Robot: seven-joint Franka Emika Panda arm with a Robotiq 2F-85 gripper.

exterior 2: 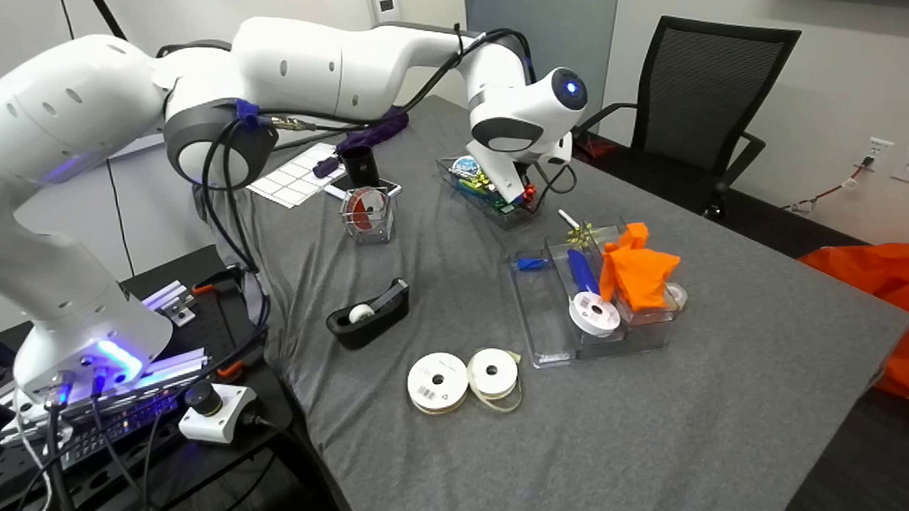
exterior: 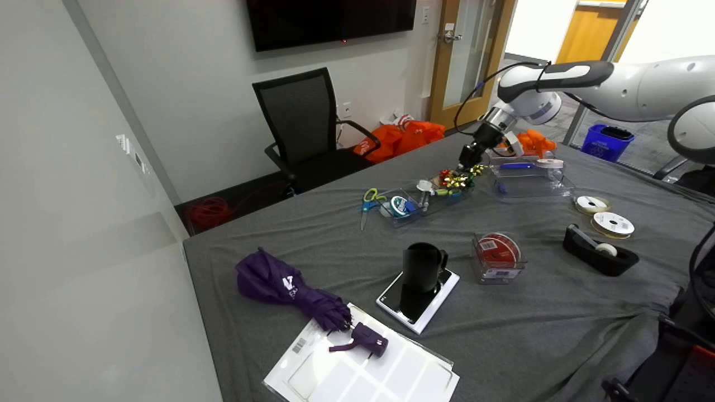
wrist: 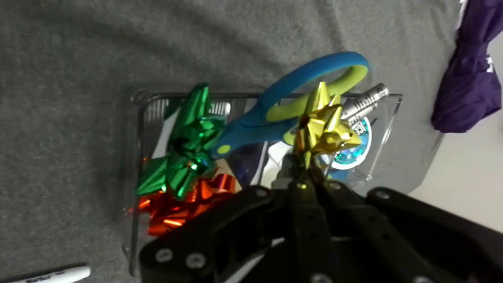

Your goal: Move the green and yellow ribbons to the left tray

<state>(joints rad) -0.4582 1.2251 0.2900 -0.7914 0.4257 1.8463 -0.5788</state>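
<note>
White arm (exterior 2: 312,64), grey bands (exterior 2: 208,119), black cables (exterior 2: 205,179), 1 blue wrist light (exterior 2: 571,88), black end effector (wrist: 301,172)

Pale wall (exterior: 212,100), black screen (exterior: 335,22); mesh chair (exterior: 299,111) beside gray-covered table (exterior: 547,324); wood-framed door (exterior: 473,50).

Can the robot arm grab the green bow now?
Probably not yet: its end effector seems closed on the yellow bow, though nothing appears to cover the green bow in the wrist view.

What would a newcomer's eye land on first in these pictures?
Probably the large white robot arm stretched over the grey tablecloth in both exterior views. In the wrist view, a shiny yellow ribbon bow gleams right of centre, apparently pinched in the black fingers, a shiny green bow to its left. Then the crumpled orange bundle in a clear plastic tray.
</note>
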